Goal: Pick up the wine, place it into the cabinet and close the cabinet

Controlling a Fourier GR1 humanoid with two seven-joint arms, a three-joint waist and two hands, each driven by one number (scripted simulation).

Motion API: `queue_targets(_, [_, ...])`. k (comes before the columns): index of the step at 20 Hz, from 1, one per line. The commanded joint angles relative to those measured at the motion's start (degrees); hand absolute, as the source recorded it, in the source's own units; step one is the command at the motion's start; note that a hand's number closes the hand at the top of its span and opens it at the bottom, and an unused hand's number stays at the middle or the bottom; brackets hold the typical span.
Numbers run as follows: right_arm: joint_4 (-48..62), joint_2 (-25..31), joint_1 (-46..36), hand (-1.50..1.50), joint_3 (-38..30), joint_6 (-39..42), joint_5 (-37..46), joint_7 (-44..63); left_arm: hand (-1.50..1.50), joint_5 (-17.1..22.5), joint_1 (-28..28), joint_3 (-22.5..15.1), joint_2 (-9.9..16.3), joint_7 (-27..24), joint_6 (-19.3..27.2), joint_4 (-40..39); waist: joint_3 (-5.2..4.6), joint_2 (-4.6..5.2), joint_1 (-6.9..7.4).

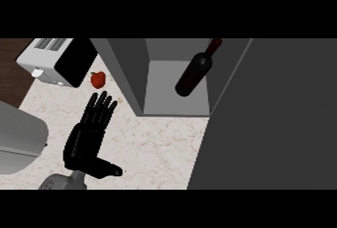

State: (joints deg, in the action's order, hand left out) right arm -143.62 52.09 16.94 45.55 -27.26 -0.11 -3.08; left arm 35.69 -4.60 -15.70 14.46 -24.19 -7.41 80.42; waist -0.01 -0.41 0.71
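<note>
A dark wine bottle (194,73) stands inside the open grey cabinet (174,107), its neck pointing to the upper right. The cabinet's grey door (270,116) fills the right side of the head view and covers that part of the counter. My left hand (89,136) rests open over the counter, left of the cabinet, fingers straight and pointing up the view, well apart from the bottle. Nothing is in it. My right hand does not show.
A white toaster (56,60) sits at the upper left, with a small red pepper-like item (98,79) just beside it. A grey rounded object (20,140) lies at the left edge. Speckled countertop (158,147) lies between my hand and the door.
</note>
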Motion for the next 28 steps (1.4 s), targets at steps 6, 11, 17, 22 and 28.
queue_targets(6, [-11.58,-0.77,-1.26,1.50,8.01,5.60,-1.18,5.69,-1.50,3.38,1.78,7.40,6.37,0.33,-3.40,2.11,-0.14,0.27,-0.54])
queue_targets(11, [-10.96,-3.30,-4.18,1.50,8.75,4.73,0.70,7.24,-1.50,6.74,5.27,11.74,11.73,0.10,-10.13,1.72,-0.18,0.19,-0.13])
queue_targets(17, [-11.35,-4.53,-7.91,1.50,9.43,5.98,-0.10,11.49,-1.50,7.91,4.43,13.83,13.84,1.78,-11.83,0.76,-0.24,0.37,-0.06])
queue_targets(22, [-9.85,-8.63,-10.53,1.50,9.99,5.93,-1.59,12.61,-1.50,10.23,2.88,15.13,15.46,4.10,-13.23,0.60,-0.35,0.44,0.52])
queue_targets(28, [-5.21,-13.45,-14.70,1.50,8.19,7.63,-4.87,12.47,-1.50,11.73,2.08,15.81,16.53,5.18,-15.46,-0.09,-0.43,1.08,2.81])
